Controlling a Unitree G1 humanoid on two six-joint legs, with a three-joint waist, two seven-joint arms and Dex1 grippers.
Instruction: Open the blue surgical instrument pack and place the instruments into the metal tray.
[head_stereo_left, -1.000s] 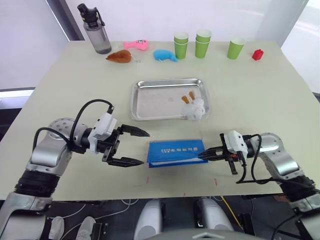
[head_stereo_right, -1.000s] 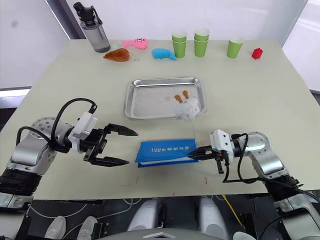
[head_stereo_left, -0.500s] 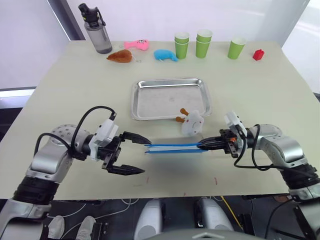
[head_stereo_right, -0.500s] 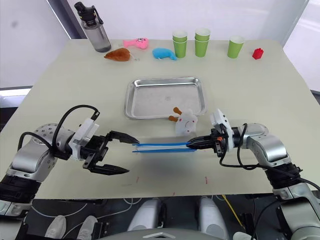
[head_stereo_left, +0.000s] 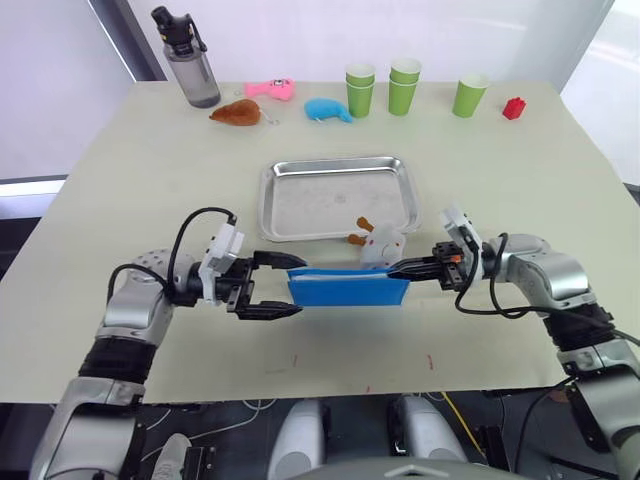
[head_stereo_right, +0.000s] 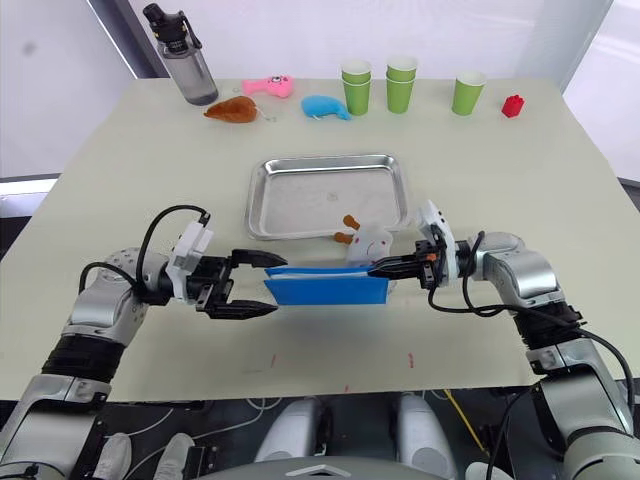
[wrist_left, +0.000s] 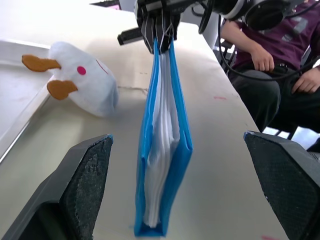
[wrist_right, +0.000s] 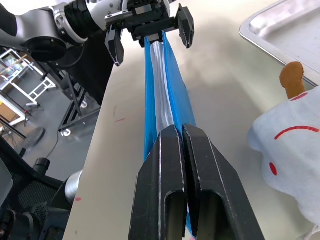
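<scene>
The blue surgical instrument pack (head_stereo_left: 348, 290) stands on its long edge on the table, just in front of the metal tray (head_stereo_left: 340, 161). My right gripper (head_stereo_left: 396, 270) is shut on the pack's right end (wrist_right: 160, 70). My left gripper (head_stereo_left: 289, 288) is open, with one finger on each side of the pack's left end (wrist_left: 165, 165), not touching it. White lining shows between the blue covers. The instruments are hidden inside the pack. The tray's bottom is bare.
A white plush toy (head_stereo_left: 380, 243) lies at the tray's front right corner, close behind the pack. Along the far edge stand a grey bottle (head_stereo_left: 185, 55), small toys (head_stereo_left: 270, 89) and green cups (head_stereo_left: 405, 85), plus a red block (head_stereo_left: 514, 108). A person (wrist_left: 280, 50) sits beyond the table's right side.
The pack went from lying flat to standing on edge, lifted by my right gripper. My left gripper moved right to the pack's left end. The plush toy shifted off the tray's corner.
</scene>
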